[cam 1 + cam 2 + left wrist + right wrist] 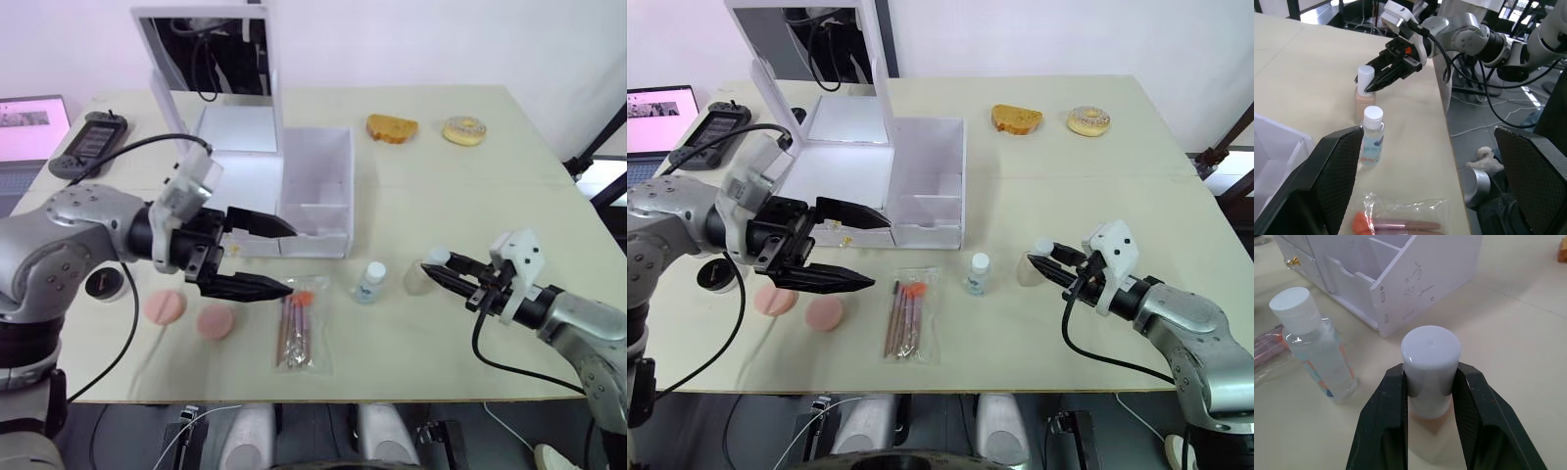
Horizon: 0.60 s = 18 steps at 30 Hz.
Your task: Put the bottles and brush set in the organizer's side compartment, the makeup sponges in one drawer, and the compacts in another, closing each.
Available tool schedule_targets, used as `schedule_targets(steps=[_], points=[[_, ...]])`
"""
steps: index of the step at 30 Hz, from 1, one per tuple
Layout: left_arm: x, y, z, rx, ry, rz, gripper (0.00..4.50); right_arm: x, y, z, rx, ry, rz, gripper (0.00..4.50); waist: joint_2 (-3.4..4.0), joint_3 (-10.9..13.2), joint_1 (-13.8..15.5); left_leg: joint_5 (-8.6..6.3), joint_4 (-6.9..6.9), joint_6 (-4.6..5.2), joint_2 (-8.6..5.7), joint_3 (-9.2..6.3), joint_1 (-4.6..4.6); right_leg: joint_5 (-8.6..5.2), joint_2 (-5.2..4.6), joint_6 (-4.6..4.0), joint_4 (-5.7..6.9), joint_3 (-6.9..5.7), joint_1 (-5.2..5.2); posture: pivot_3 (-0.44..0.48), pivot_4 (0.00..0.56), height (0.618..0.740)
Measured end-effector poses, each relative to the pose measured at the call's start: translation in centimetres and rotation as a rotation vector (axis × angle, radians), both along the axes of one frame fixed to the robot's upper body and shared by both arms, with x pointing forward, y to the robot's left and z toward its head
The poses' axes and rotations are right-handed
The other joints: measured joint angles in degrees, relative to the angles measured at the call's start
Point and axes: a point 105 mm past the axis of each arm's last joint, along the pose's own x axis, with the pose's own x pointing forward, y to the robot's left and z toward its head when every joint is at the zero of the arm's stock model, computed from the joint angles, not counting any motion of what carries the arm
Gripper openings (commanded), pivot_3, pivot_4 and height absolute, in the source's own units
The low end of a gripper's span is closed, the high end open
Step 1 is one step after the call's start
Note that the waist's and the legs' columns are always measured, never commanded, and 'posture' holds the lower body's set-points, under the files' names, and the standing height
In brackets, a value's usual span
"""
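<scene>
Desk [460, 206]: pale top carrying every item; a toast slice [392, 128] and a doughnut [463, 129] lie at the far side, apart from the work.
Organizer [250, 186]: white, far left of centre, mirror lid [211, 54] standing open; both drawers appear shut, though my left arm hides most of their fronts.
Side compartment [318, 181]: right-hand section of the organizer, open-topped, low dividers inside, nothing in it yet.
Left tool [265, 257]: fingers spread wide, holding nothing, hovering in front of the drawers, just left of the brush set.
Right tool [1430, 396]: fingers closed on the white cap of the plain bottle.
Brush set [299, 323]: flat clear bag near the desk's near edge, pink and orange-red parts visible, in front of the compartment.
Makeup sponges [165, 306]: two pink rounds, near left, side by side; the second [215, 321] lies just right of the first.
Plain bottle [1429, 369]: upright on the desk, right of centre, pale peach contents, not lifted as far as I can judge.
Blue-label bottle [370, 282]: upright, just left of the plain one, clear liquid.
Risk, grip: I hold high and on the white cap; the smooth plastic could slip or the bottle swing when raised.
Risk, neighbour: the blue-label bottle stands close; a leftward carry held too low would likely topple it.
Risk, arms: my left tool sits near the path to the compartment; contact is possible.
</scene>
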Motion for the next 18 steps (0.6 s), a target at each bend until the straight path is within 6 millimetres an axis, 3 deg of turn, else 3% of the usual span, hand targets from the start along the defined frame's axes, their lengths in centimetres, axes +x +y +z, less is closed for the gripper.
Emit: schedule_targets(steps=[3, 6, 10, 14, 18], points=[[0.1, 0.0, 0.0, 0.0, 0.0, 0.004, 4.5, 0.1, 0.3, 0.5, 0.021, 0.0, 0.018, 0.74, 0.0, 0.0, -0.04, 0.0, 0.0, 0.0, 0.0, 0.0, 0.0, 0.0, 0.0, 0.0, 0.0, 0.01, 0.0, 0.0, 0.15, 0.74], [0.2, 0.2, 0.0, -0.005, 0.0, 0.021, 4.5, 0.6, 0.4, 2.3, 0.059, -0.017, 0.036, 0.74, 0.01, 0.01, -0.05, 0.0, 0.0, 0.0, 0.0, 0.0, 0.0, 0.01, 0.0, -0.01, 0.0, 0.01, -0.01, 0.0, 0.15, 0.74], [0.6, 1.3, -0.8, -0.014, 0.008, 0.08, 4.5, 1.3, 0.7, 6.0, 0.042, -0.051, 0.087, 0.74, 0.03, 0.02, -0.28, 0.0, -0.03, 0.0, 0.0, 0.02, 0.0, 0.01, 0.0, -0.01, 0.0, 0.04, -0.04, 0.0, 0.15, 0.74], [1.3, 3.1, -2.5, -0.014, 0.013, 0.197, 4.5, 3.1, 2.4, 11.6, 0.031, -0.156, 0.139, 0.74, 0.04, 0.05, -0.5, 0.01, -0.06, 0.01, 0.13, -0.02, 0.0, 0.07, 0.13, -0.13, 0.01, 0.02, -0.11, 0.0, 0.15, 0.74], [1.5, 4.7, -3.3, -0.017, 0.006, 0.292, 4.5, 4.8, 4.4, 12.6, 0.044, -0.134, 0.103, 0.74, 0.05, 0.05, -0.13, 0.0, -0.1, 0.01, 0.14, -0.01, -0.1, 0.07, 0.12, -0.13, -0.04, 0.02, -0.18, 0.0, 0.15, 0.74]])
